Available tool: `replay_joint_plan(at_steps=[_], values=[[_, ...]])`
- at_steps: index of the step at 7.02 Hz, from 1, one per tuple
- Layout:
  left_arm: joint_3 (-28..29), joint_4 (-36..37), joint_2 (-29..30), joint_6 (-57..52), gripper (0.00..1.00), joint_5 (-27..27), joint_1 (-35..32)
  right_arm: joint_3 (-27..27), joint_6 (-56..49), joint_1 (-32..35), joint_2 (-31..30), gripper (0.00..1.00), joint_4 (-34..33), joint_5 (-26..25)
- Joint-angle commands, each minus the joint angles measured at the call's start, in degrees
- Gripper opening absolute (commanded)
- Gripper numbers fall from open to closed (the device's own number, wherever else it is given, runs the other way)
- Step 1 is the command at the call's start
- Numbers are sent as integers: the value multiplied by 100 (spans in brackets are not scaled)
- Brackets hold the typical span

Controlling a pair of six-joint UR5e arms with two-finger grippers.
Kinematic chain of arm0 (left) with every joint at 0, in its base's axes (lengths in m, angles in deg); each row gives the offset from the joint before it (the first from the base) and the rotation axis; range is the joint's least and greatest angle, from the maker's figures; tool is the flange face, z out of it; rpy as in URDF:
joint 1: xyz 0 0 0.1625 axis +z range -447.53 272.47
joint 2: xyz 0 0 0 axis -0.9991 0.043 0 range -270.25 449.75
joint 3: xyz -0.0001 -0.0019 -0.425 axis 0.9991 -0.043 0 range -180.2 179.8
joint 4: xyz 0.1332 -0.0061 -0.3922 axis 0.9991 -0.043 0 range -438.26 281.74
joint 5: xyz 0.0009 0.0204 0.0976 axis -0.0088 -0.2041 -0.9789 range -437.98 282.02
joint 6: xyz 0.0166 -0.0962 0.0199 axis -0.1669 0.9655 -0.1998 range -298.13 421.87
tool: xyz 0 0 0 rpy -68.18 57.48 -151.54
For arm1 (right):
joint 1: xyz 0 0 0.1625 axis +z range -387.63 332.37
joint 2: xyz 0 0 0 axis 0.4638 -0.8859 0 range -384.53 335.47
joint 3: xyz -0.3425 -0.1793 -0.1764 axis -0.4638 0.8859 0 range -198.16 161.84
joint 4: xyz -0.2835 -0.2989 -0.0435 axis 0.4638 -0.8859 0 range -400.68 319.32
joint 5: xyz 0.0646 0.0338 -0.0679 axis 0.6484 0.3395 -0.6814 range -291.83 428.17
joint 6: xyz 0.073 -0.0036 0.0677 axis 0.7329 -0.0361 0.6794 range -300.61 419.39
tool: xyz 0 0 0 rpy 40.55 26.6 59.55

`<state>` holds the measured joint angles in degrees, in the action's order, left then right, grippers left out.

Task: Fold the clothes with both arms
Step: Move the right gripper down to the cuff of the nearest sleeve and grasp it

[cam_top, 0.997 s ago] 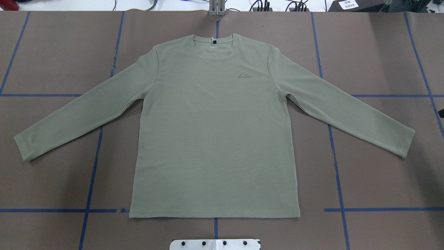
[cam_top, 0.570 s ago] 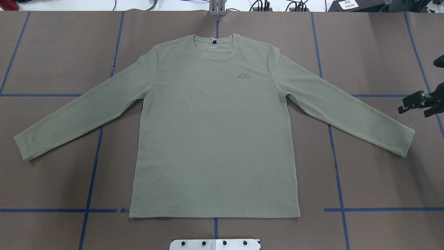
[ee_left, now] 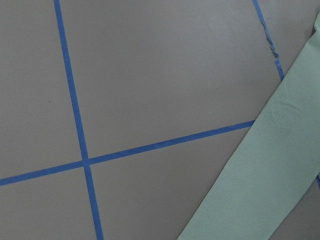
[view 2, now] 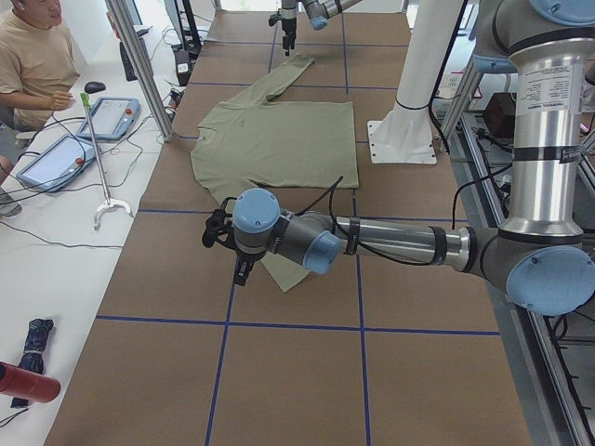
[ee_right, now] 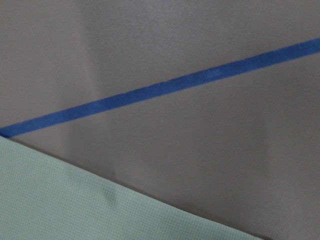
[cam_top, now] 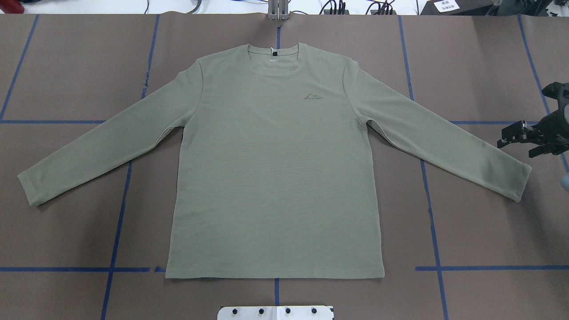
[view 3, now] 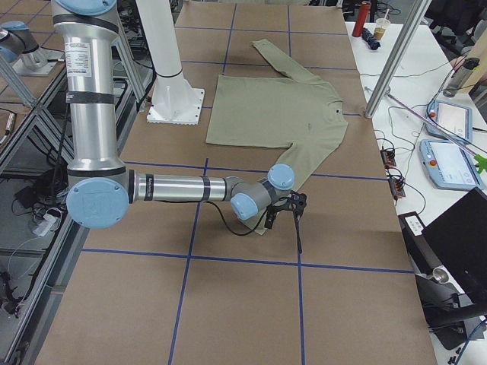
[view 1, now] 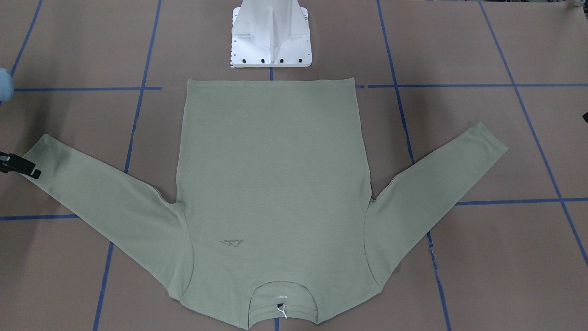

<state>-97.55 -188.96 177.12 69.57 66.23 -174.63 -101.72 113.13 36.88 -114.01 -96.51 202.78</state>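
The sage-green long-sleeved shirt (cam_top: 275, 178) lies flat and face up on the brown table, sleeves spread, collar at the far side. It also shows in the front view (view 1: 271, 161). My right gripper (cam_top: 518, 142) comes in at the overhead view's right edge, open and empty, just beyond the right sleeve cuff (cam_top: 518, 182). One of its fingers (view 1: 20, 166) shows by that cuff in the front view. My left gripper (view 2: 228, 251) shows only in the exterior left view, beside the left sleeve cuff (view 2: 284, 274); I cannot tell whether it is open. The wrist views show only sleeve cloth (ee_left: 260, 175) (ee_right: 60, 200) and table.
The white pedestal base (view 1: 271, 41) stands at the shirt's hem side. Blue tape lines (cam_top: 429, 200) grid the brown table. An operator (view 2: 33, 56) sits at a side bench with tablets (view 2: 102, 116) and a red bottle (view 2: 28, 381).
My right gripper has come into the overhead view from the right edge and moved left toward the right sleeve cuff. The shirt has not moved.
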Motion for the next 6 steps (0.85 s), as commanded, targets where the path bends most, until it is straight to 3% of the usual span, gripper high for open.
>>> replay_joint_plan(at_steps=[1, 6], values=[[-20, -22, 8, 12, 100, -7, -1, 15, 154, 0, -210, 99, 99, 12], [-99, -22, 8, 12, 100, -7, -1, 279, 163, -9, -192, 82, 99, 12]])
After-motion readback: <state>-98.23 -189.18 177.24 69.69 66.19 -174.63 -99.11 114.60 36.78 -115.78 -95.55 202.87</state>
